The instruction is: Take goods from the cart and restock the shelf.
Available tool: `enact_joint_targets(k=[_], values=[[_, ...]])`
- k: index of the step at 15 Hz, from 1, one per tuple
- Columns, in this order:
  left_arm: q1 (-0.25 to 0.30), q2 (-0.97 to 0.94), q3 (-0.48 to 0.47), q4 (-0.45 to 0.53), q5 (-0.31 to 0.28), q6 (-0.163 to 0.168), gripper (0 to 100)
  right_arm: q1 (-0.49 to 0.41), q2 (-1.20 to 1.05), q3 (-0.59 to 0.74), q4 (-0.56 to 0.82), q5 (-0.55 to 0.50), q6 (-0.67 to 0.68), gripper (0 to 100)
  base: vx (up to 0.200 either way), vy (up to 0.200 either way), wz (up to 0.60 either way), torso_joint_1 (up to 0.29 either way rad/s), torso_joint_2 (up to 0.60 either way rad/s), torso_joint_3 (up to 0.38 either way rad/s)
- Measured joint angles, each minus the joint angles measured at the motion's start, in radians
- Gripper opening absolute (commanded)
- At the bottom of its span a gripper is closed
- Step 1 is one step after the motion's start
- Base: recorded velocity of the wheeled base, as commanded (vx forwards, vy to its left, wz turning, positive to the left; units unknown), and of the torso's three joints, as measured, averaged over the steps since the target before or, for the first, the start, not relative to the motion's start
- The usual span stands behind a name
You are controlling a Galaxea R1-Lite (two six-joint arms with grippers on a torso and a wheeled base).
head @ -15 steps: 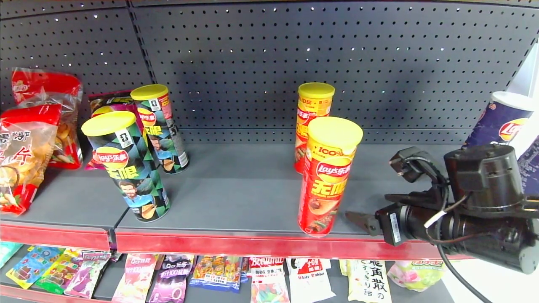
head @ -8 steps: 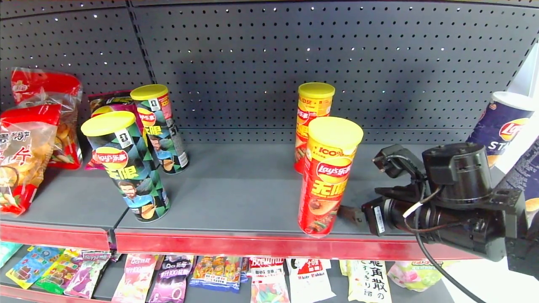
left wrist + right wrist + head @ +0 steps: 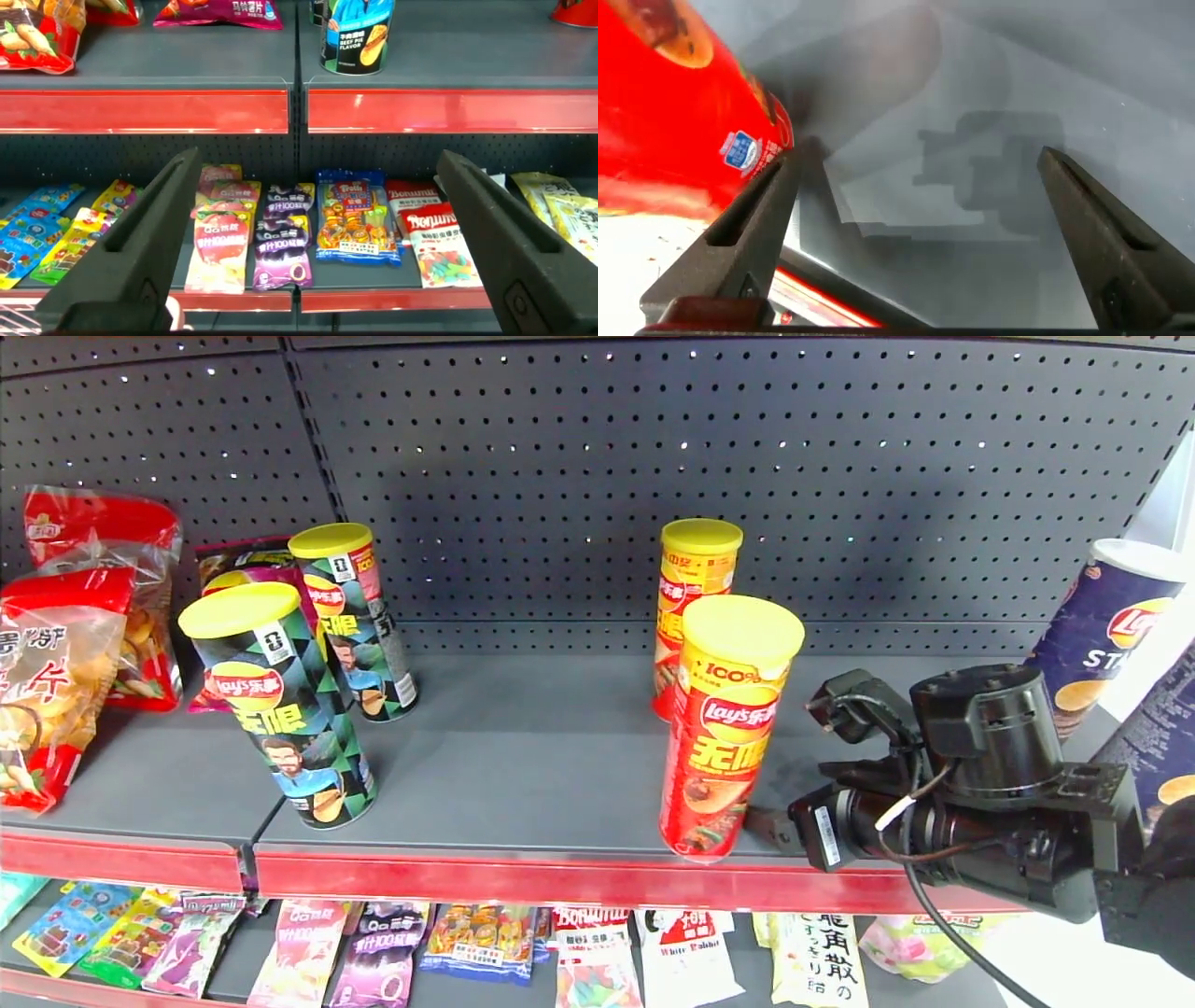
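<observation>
Red chip can [image 3: 731, 728] upright at shelf [image 3: 523, 756] front edge, just beside right end effector [image 3: 794, 798]; its fingers [image 3: 757, 233] wide, holding nothing, so can stands alone. Left end effector [image 3: 318, 163] wide too, empty.

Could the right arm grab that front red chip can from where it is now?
Probably yes: the right gripper sits open right beside the front red can, with nothing standing between them.

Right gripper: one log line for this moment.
right gripper: open, beside front red can | front red can: upright on shelf | left gripper: open
</observation>
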Motion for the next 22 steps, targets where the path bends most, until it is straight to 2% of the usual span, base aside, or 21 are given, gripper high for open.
enact_joint_targets(k=[22], values=[[0.0, 0.0, 0.0, 0.0, 0.0, 0.0, 100, 0.052, 0.018, -0.024, -0.002, 0.0, 0.0, 100, 0.0, 0.0, 0.0, 0.0, 0.0, 0.0]])
